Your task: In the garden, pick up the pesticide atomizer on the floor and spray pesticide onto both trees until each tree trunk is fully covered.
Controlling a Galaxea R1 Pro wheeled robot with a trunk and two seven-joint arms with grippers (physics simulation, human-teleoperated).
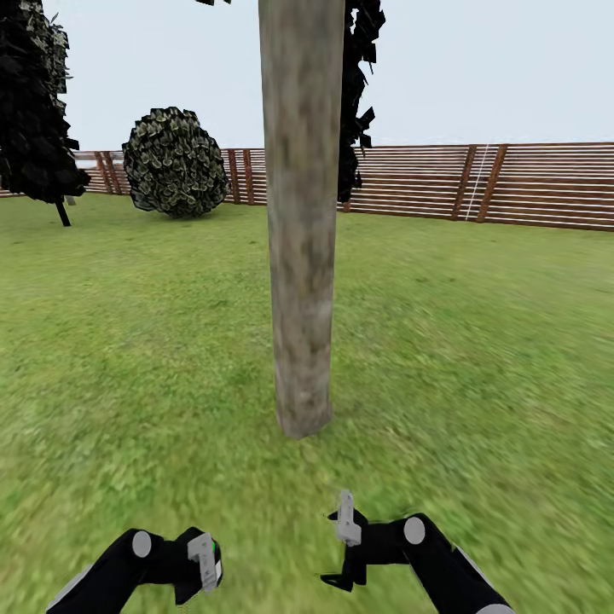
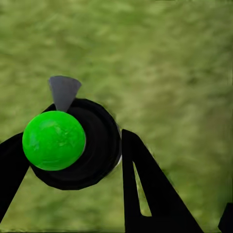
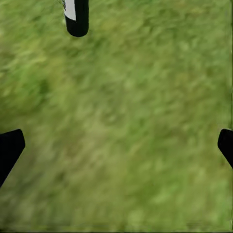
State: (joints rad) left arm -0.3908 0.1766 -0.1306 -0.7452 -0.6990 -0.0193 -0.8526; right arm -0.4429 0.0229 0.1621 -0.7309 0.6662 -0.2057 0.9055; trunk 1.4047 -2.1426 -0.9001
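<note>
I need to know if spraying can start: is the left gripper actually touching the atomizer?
Touching. In the left wrist view the left gripper has its dark fingers pressed against both sides of the pesticide atomizer, with no grass visible between them.

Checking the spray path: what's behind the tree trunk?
Behind the tree trunk run lawn and the slatted fence, with dark foliage at its right edge. The trunk covers the fence directly behind it.
</note>
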